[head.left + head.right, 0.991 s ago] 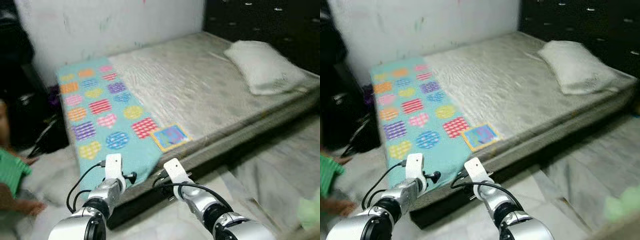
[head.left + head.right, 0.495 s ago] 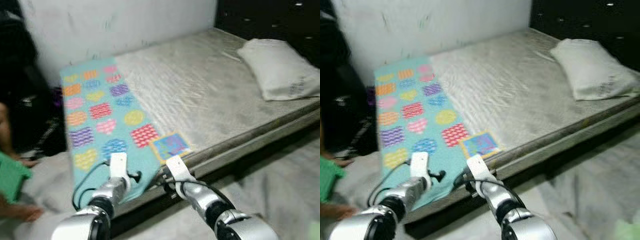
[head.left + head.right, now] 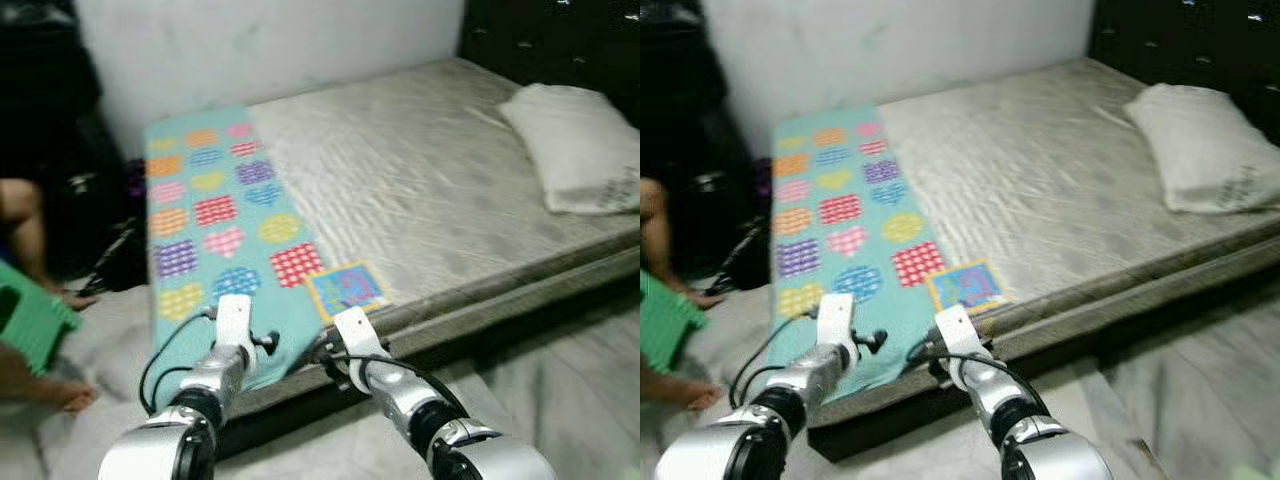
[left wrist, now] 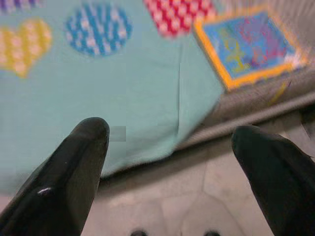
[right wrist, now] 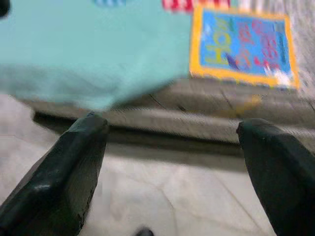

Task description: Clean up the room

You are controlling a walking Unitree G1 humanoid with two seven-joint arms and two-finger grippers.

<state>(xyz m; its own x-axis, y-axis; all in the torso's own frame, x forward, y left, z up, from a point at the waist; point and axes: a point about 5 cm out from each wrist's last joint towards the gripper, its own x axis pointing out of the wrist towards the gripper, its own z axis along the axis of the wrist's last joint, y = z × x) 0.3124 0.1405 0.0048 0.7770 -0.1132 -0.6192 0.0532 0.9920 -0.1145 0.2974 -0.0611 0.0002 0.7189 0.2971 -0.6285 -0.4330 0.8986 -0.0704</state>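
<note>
A teal blanket [image 3: 215, 230] printed with coloured hearts and circles lies along the left end of a bare grey mattress [image 3: 420, 190], its end hanging over the near edge. A blue book with a yellow border [image 3: 345, 289] rests at the mattress's near edge beside the blanket. A grey pillow [image 3: 580, 145] lies at the far right. Both arms are held out low in front of the bed edge. My left gripper [image 4: 170, 130] is open above the blanket's hanging end, holding nothing. My right gripper [image 5: 172, 125] is open before the bed edge, just below the book.
A person [image 3: 25, 230] sits at the left on a green stool [image 3: 30, 320], one foot [image 3: 70, 397] near my left arm. The floor there is pale marble tile. Dark drawers [image 3: 560, 40] stand behind the pillow. Pale tiled floor [image 3: 560, 390] lies at the right.
The camera has swung left, so the bed sits further right in the picture and more of the person shows. Both arms stay held out before the bed edge, grippers still open.
</note>
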